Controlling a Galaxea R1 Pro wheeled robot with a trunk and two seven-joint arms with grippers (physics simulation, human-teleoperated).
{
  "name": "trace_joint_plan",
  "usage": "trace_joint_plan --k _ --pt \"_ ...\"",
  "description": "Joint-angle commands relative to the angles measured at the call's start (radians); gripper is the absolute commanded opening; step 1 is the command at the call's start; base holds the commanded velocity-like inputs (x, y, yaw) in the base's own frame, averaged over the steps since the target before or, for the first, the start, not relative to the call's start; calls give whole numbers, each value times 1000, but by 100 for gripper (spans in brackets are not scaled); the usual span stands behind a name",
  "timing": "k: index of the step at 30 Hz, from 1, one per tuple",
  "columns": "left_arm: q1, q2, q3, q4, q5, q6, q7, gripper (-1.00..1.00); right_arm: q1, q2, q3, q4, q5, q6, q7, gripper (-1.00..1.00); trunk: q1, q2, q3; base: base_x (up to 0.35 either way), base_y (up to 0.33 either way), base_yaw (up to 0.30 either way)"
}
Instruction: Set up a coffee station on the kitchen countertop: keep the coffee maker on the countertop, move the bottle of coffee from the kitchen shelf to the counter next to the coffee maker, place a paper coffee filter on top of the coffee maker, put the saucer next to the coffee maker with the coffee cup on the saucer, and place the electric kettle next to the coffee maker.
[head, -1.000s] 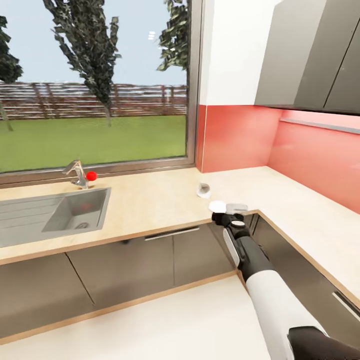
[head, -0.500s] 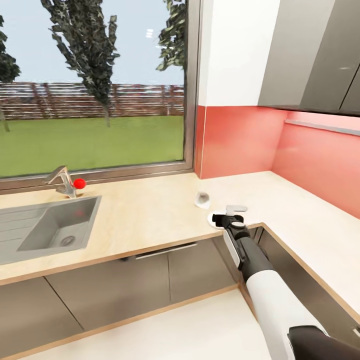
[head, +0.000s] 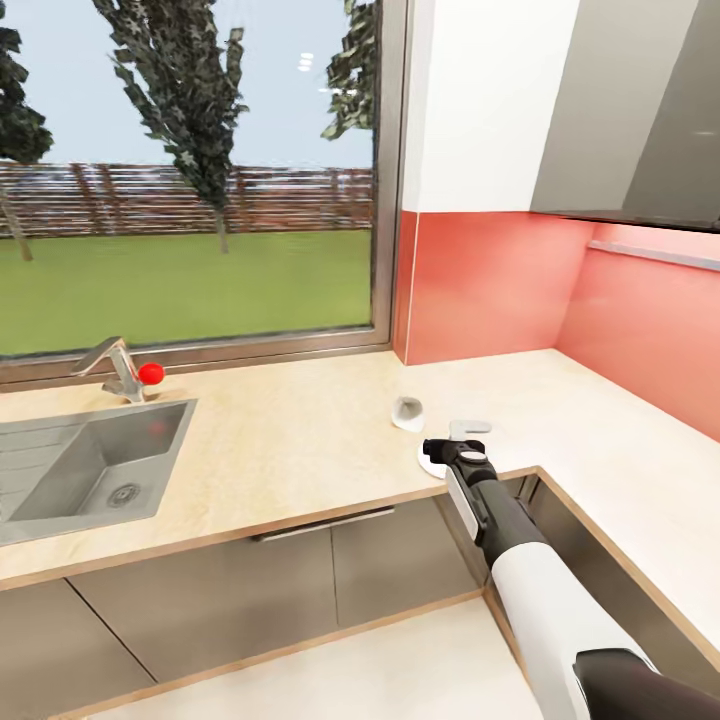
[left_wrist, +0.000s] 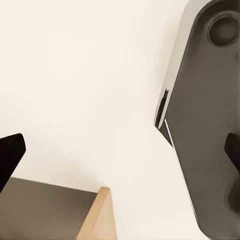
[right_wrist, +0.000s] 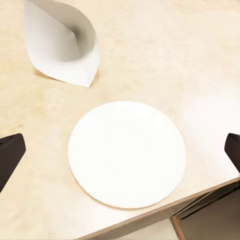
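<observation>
white saucer (right_wrist: 127, 153) flat at desk (head: 300, 440) front edge, inner corner | right jaws (right_wrist: 120, 150) spread wide, straddling it from above | paper filter (right_wrist: 62, 45) just beyond | right arm nearer

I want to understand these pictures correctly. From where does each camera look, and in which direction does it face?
Head view: from the robot's head, forward and down over the countertop, sink and window; the right arm shows.
Left wrist view: on the left arm, facing the pale floor and a dark part of the robot; dark fingertips at the edges.
Right wrist view: on the right arm, facing down at the saucer and paper filter; the gripper is open.
Head and right wrist views share the saucer and the filter.
</observation>
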Motion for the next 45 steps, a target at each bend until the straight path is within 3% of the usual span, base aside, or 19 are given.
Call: trace_joint_plan --k 1,7,26,45 --pt "0 0 4 -1 -2 5 2 100 -1 0 0 -1 5 7 -2 100 1 -2 -2 12 -6 14" --pt "0 0 6 -1 0 9 3 100 -1 0 0 -1 6 7 -2 100 1 -2 -2 35 -2 5" --pt "2 -5 8 -1 2 10 3 100 1 -2 -1 24 6 6 -5 100 1 -2 -2 254 -4 100" --pt "2 -4 9 -1 3 9 3 100 1 -43 -1 64 6 1 -5 100 1 -2 -2 40 -17 0"
